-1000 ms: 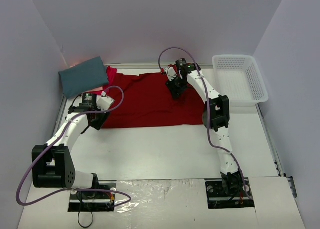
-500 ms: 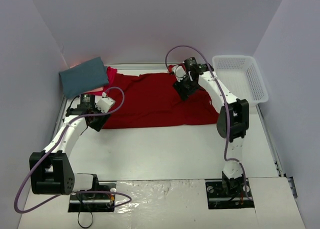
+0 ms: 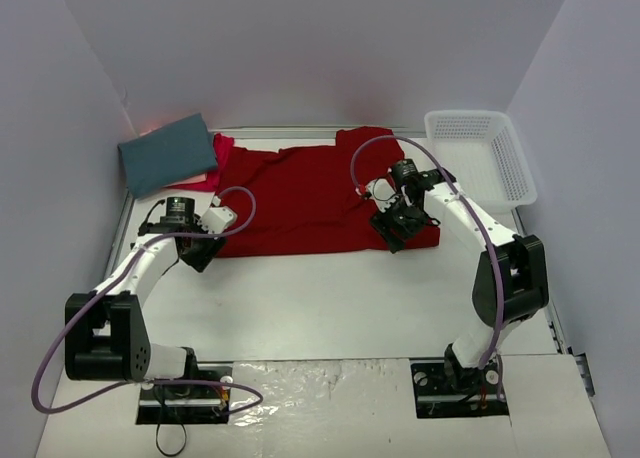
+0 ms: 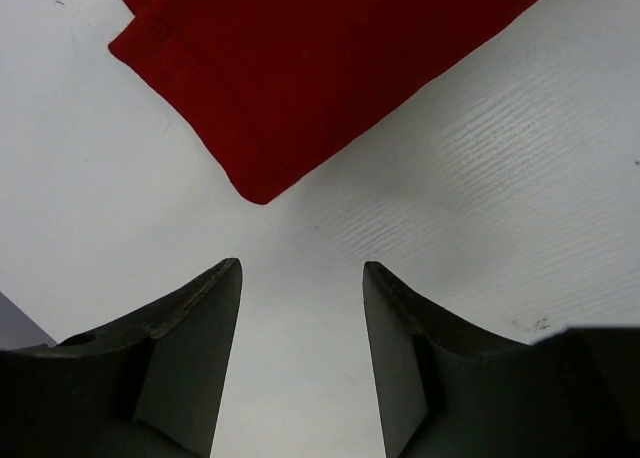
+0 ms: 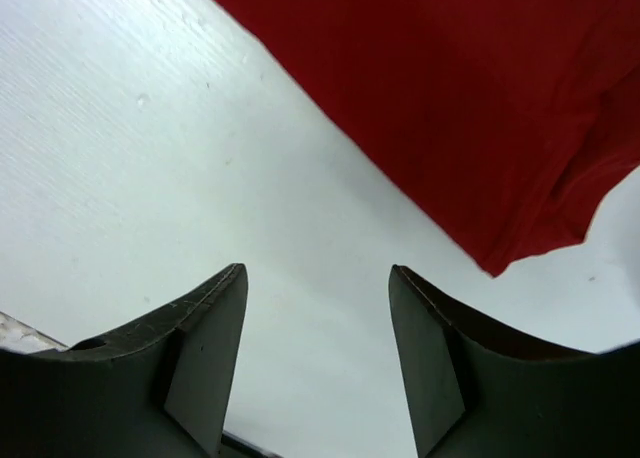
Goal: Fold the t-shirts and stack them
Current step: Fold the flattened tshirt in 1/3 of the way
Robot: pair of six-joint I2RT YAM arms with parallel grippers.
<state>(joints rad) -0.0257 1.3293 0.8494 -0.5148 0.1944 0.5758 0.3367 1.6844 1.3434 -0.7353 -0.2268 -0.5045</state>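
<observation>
deep red t-shirt (image 3: 300, 198) spread flat, first fold seems pending
left tool (image 4: 301, 268), right tool (image 5: 317, 270) part open, empty, by its near corners; pinch those next.

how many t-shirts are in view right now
3. A deep red one lies spread flat in the middle, a slate-teal one sits folded at the far left corner, and a pinkish-red one shows only at the teal one's right edge. More could be hidden underneath.

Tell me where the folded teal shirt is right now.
In the overhead view, the teal shirt lies folded at the far left corner of the table. The pinkish-red shirt peeks out at its right edge, just left of the spread deep red shirt.
</observation>
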